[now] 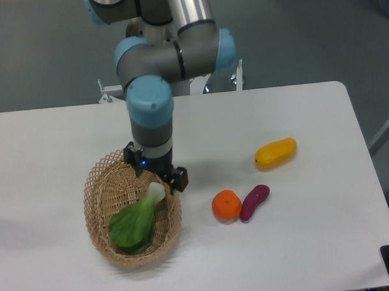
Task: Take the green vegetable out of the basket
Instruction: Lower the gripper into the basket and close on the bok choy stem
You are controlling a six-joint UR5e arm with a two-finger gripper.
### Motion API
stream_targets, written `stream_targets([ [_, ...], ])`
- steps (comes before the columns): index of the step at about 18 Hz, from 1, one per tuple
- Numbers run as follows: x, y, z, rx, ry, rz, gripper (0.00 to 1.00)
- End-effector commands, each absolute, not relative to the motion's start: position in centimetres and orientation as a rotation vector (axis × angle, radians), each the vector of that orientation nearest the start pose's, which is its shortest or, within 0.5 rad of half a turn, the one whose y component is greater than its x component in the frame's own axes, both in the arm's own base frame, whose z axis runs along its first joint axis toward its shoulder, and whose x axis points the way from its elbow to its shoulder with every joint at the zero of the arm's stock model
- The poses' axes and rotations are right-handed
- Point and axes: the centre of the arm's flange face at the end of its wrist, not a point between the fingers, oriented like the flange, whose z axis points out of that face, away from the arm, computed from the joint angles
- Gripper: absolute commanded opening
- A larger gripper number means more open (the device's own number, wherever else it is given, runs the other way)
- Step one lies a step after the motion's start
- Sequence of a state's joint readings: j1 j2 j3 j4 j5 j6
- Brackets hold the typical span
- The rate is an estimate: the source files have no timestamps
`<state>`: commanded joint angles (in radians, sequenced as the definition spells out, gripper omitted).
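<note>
Nearest: oval tan woven wicker basket [98, 209], shallow, lattice-rimmed, on the white tabletop [313, 243] at near left. Contents: one bok choy [136, 221], broad dark green leaves toward the near side, pale stalk end pointing far-right, lying flat and free to lift.

Near right, outside the basket: round orange fruit [226, 205] just beside a purple sweet potato [254, 202]; farther right, a yellow oblong fruit [276, 153].

Farther: black two-finger pincer [158, 175], pointing down over the basket's far-right rim, just above the stalk end, probably placed to grip there. Fingers appear apart and empty, one showing at right.
</note>
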<state>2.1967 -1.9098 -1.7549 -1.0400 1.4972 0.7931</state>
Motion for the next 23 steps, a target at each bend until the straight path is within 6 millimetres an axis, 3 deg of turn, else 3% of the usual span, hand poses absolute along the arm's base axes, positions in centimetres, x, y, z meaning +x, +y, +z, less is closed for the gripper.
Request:
stream_targets([
  [12, -21.8, 56.1, 21.9, -3.097, 0.285, -0.104, 1.0],
  [21, -21.0, 55.9, 20.9, -3.084, 0.292, -0.077, 1.0],
  [22, -21.1, 55.9, 20.7, -3.095, 0.283, -0.063, 0.98],
  [23, -21.4, 56.0, 20.7, -3.1, 0.27, -0.034, 0.82],
])
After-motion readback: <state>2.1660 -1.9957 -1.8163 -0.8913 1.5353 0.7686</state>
